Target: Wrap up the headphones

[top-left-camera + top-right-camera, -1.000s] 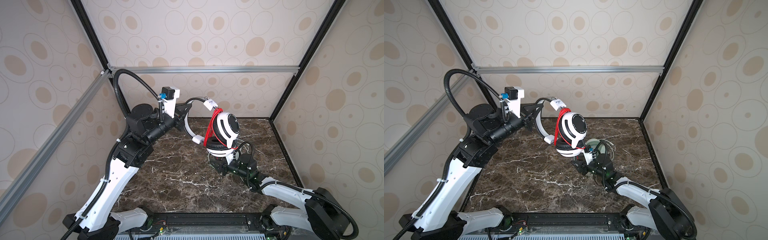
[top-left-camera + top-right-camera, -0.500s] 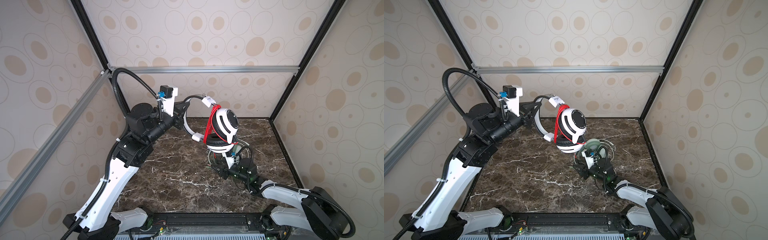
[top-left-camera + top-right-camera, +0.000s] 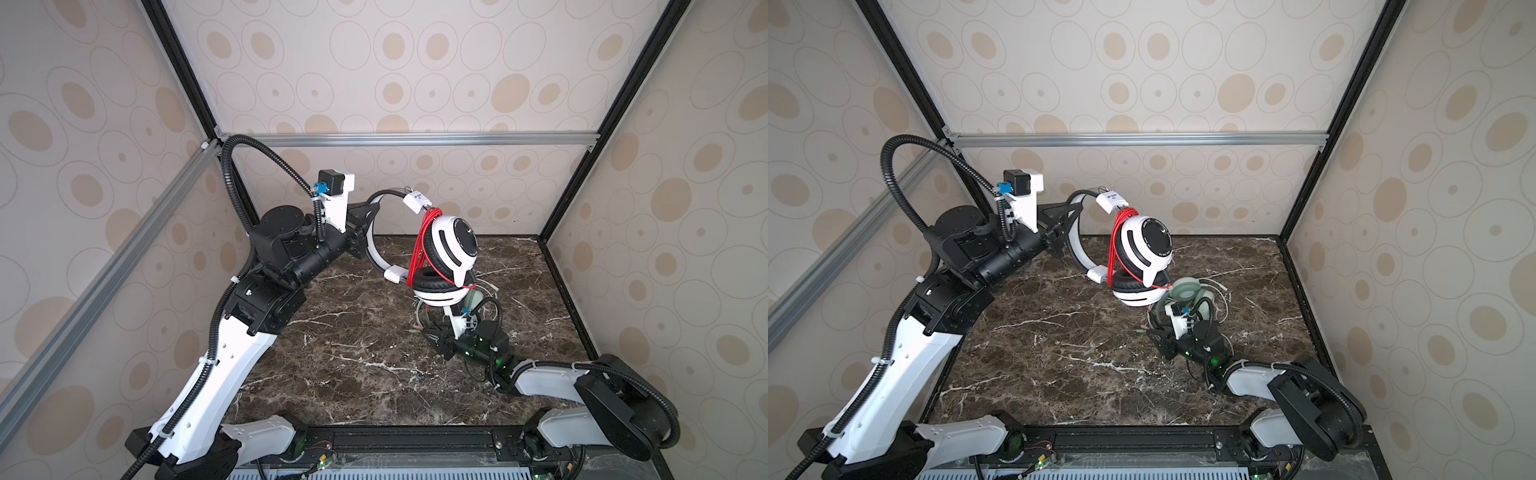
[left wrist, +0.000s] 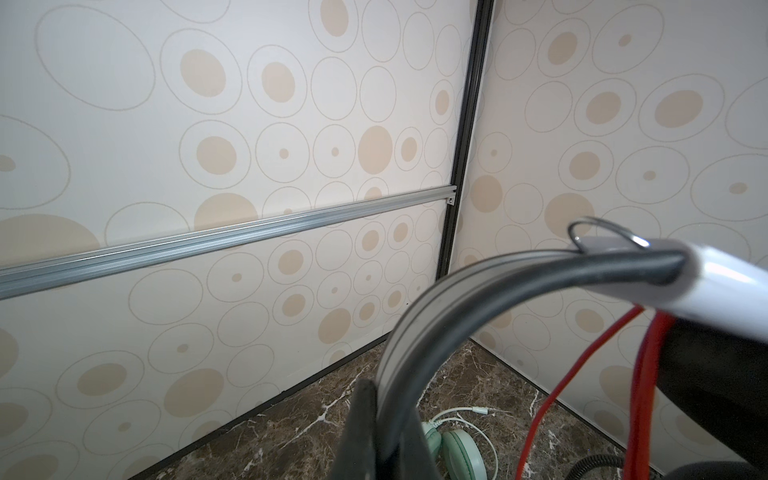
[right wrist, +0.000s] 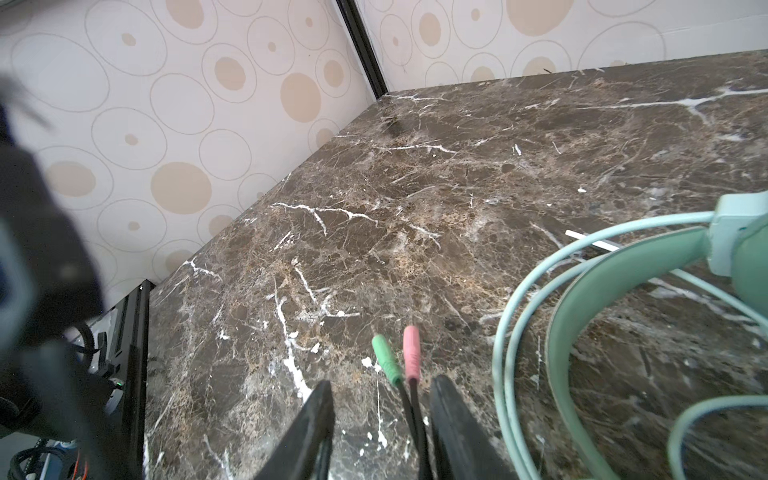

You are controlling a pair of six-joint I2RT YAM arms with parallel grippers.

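Up above the worktop (image 3: 332, 345), on the left side, the left pincer (image 3: 370, 232) is clamping shut on the headband of the white headset (image 3: 455, 245) and holding it clear of the surface. The ear cups are hanging away from the pincer toward the middle, one cup standing on edge over the other, whose black pad is facing up. The red cord (image 3: 419, 249) is looping in several turns around the upper cup's yoke and trailing past the lower cup.

Down low on the right, the right pincer (image 3: 428, 333) is sitting at worktop level under the hanging cups, its jaws standing apart. The mint-green headset (image 3: 1185, 291) is lying on the worktop just behind and beside it, with the green cord (image 5: 519, 299) curling loose around it.

View differences:
- Both top views are showing the whole layout. In one of them the white cups are hiding most of the mint-green headset; in a top view its cup is showing plainly.
- The left wrist view is showing the fingers (image 4: 361, 436) pinching the band edge-on, which the top views are only hinting at. The cups are mostly running out of frame.
- The right wrist view is showing two black leads (image 5: 415, 411) running between the parted fingers, ending in a green plug (image 5: 384, 357) and a pink plug (image 5: 411, 349) lying on the worktop. The gap is looking wider than the leads. I cannot tell which headset they belong to. The top views are reducing the plugs to specks.
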